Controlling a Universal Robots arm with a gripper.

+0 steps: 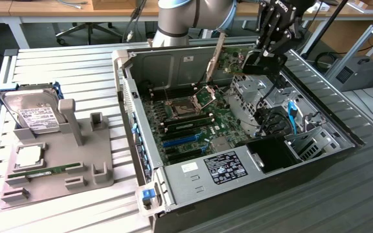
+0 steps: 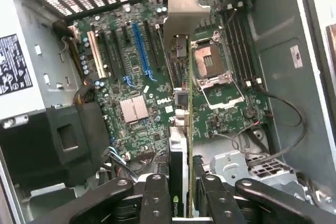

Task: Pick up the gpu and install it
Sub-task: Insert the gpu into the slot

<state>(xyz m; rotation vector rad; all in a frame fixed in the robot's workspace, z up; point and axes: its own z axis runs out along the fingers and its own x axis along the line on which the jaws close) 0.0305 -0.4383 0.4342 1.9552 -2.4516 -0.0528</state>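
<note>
The hand (image 2: 182, 182) is clamped on the graphics card (image 2: 178, 150), one finger (image 2: 157, 192) against its dark face and the other against its green back. The card stands on edge between them. It runs away from the wrist camera and its silver bracket (image 2: 184, 9) is at the far end.

In the exterior view the hand (image 1: 264, 56) points down and slightly towards that view's left. It hangs over the rear part of the open computer case (image 1: 129, 104), above the metal drive cage beside the motherboard (image 1: 193, 121). The grey arm (image 1: 180, 19) rises behind the case and is cut off by the picture's upper edge.

From the wrist, the bracket lies over the area between the expansion slots (image 2: 139, 45) and the open processor socket (image 2: 212, 61). The card does not touch the board. Its near end is hidden between the fingers. In the exterior view the card is easy to tell from the dark hand.

On the slatted tabletop (image 1: 63, 58), well apart from the case, a grey holder (image 1: 76, 160) carries a hard drive (image 1: 34, 111).
</note>
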